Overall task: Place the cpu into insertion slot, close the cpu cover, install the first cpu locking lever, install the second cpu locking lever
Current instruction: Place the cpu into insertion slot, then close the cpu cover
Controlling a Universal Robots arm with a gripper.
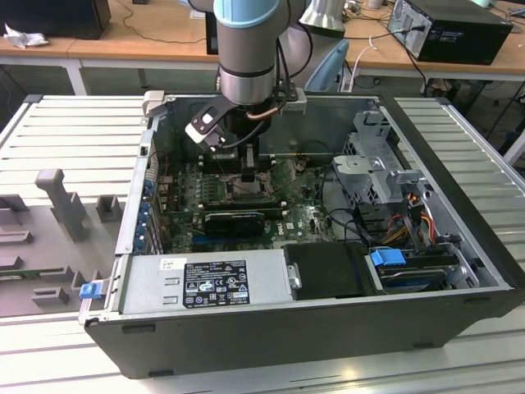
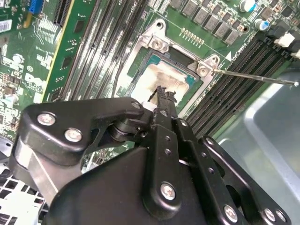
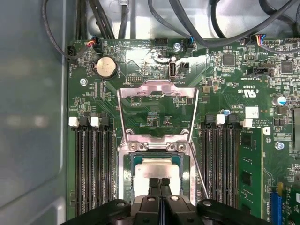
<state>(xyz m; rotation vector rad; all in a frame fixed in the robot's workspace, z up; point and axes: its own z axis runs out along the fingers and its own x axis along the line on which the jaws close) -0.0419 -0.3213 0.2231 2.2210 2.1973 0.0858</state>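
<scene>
The cpu (image 3: 157, 167) (image 2: 149, 76), pale and square, lies inside the insertion slot (image 3: 125, 177) (image 2: 157, 44), whose silvery rim is ringed by green board. The cpu cover (image 3: 157, 88) is swung open, lying back from the slot so that the board shows through its window. My gripper (image 3: 160, 183) (image 2: 162, 93) hangs directly over the cpu with its black fingers pressed together and nothing between them. I cannot tell whether the tips touch the chip. A thin metal locking lever (image 3: 200, 179) (image 2: 253, 76) sticks out free beside the slot. In the exterior view my gripper (image 1: 248, 176) reaches down into the computer case.
Long black memory slots (image 3: 91, 168) (image 3: 220, 164) flank the socket on both sides. A coin battery (image 3: 105, 67) and cable bundles (image 3: 187, 23) lie beyond the cover. The case wall (image 3: 33, 117) stands close by. A power supply (image 1: 205, 283) and a drive cage (image 1: 381, 176) fill the case.
</scene>
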